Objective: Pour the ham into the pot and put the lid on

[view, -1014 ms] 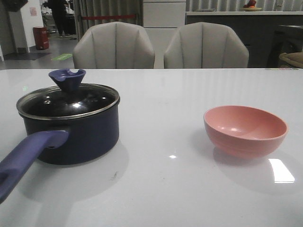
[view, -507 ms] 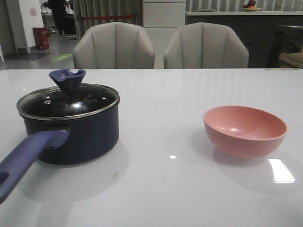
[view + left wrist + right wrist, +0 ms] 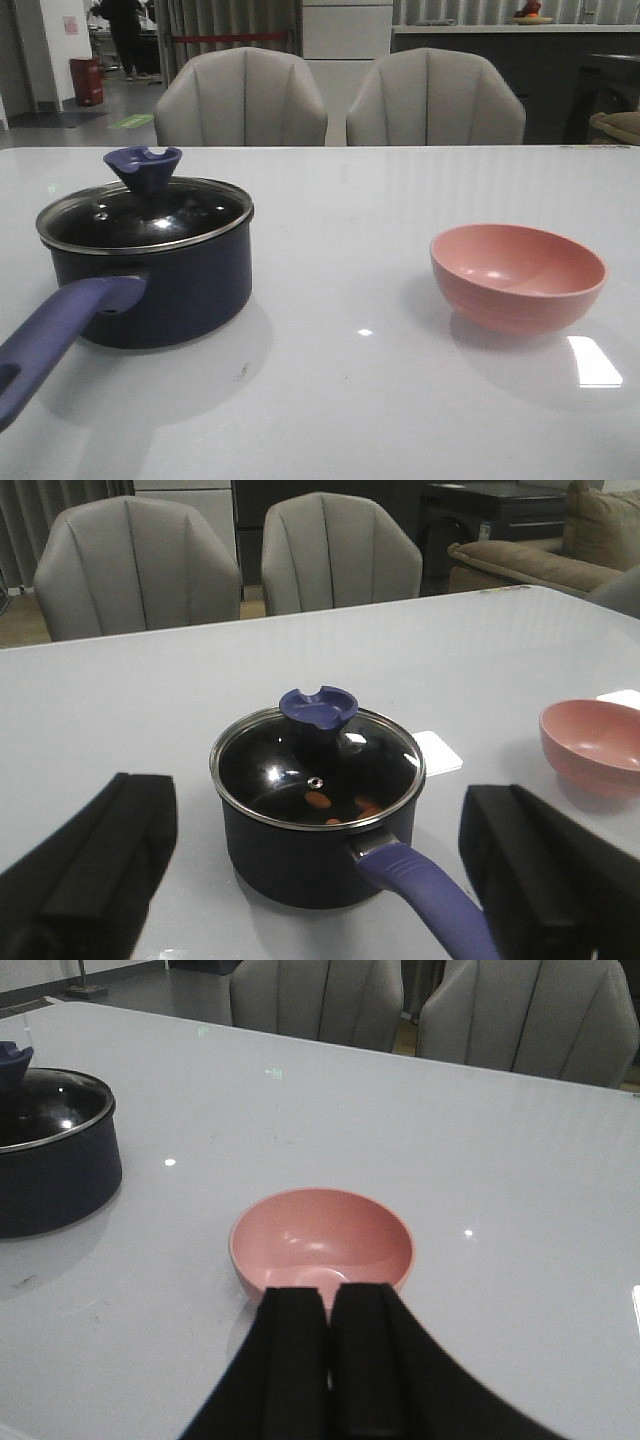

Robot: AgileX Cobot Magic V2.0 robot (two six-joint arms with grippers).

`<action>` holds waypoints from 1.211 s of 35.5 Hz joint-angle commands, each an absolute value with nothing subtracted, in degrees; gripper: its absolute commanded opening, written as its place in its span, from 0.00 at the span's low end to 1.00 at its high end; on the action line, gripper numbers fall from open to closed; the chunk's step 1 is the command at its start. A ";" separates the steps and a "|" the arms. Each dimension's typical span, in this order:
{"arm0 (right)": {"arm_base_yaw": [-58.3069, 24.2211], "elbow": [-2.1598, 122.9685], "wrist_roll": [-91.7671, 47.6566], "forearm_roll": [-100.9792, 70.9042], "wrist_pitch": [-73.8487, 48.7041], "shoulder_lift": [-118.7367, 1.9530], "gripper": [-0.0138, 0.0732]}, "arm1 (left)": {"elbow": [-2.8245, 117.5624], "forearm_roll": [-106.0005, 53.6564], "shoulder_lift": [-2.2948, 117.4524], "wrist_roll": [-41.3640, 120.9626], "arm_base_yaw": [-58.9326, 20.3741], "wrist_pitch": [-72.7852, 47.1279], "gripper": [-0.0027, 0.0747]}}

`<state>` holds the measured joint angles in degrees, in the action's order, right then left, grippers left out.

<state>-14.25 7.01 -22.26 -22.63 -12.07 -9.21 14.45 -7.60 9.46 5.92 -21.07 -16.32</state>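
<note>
The dark navy pot stands at the table's left, its purple-blue handle pointing toward me. The glass lid rests on its rim, with the blue knob on top. In the left wrist view, orange-pink ham shows through the lid on the pot's floor. My left gripper is open, pulled back from the pot with its fingers wide apart. My right gripper is shut on nothing, just short of the empty pink bowl. Neither gripper appears in the front view.
The pink bowl sits at the table's right. Two grey chairs stand behind the far table edge. A small white reflection lies on the table behind the pot.
</note>
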 commanded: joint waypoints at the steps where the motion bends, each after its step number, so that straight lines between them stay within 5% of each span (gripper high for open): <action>1: -14.36 8.45 -22.36 -23.11 -7.92 -9.67 0.33 | 14.53 -8.43 9.87 5.77 -21.50 -9.31 0.78; 11: -14.36 8.45 -22.36 -23.11 -7.92 -9.67 0.33 | 13.70 -8.32 9.87 5.77 -21.50 -4.55 0.17; 36: -14.36 8.45 -22.36 -23.11 -7.92 -9.67 0.33 | 12.68 -8.01 9.87 5.77 -21.26 -4.27 0.21; 43: -14.36 8.45 -22.36 -23.11 -7.92 -9.67 0.33 | 8.62 -7.26 8.21 3.98 -13.63 0.78 0.21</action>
<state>-14.25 7.01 -22.26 -22.63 -12.07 -9.21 8.61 -7.24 8.34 5.55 -16.85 -6.70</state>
